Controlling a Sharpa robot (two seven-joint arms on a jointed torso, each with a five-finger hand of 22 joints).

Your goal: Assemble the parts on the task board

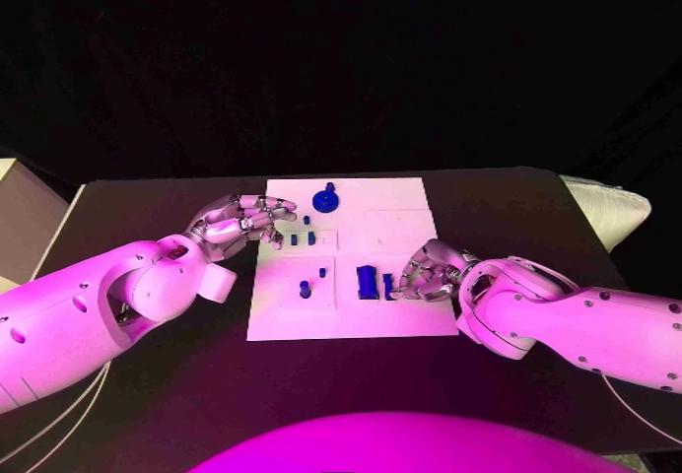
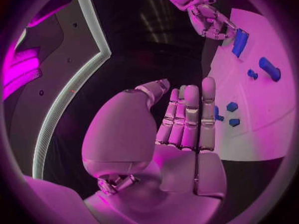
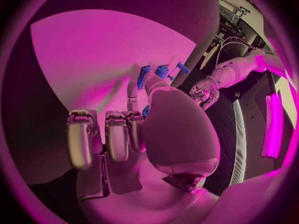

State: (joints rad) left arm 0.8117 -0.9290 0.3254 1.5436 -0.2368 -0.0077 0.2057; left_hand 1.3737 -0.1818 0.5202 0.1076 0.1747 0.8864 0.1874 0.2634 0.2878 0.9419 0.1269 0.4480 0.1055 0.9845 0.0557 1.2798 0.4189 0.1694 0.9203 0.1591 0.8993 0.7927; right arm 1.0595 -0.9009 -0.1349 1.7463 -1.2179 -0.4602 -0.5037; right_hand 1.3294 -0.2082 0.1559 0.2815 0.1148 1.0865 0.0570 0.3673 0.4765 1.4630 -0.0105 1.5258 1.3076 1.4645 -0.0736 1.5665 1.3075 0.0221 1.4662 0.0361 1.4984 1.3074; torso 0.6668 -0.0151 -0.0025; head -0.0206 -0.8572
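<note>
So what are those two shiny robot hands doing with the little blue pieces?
The robot is putting small blue parts together on the white task board. Its right hand is at the board's right edge, with its fingers near the smaller blue block beside the tall one; whether it really grips anything is hard to tell. Its left hand is at the board's left edge, fingers straight, holding nothing. A round blue part lies at the far end.

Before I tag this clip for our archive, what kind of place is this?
Probably a robot lab or demo booth: a black table against dark drapes, a white task board with small blue parts, and a robot hand at either side.
</note>
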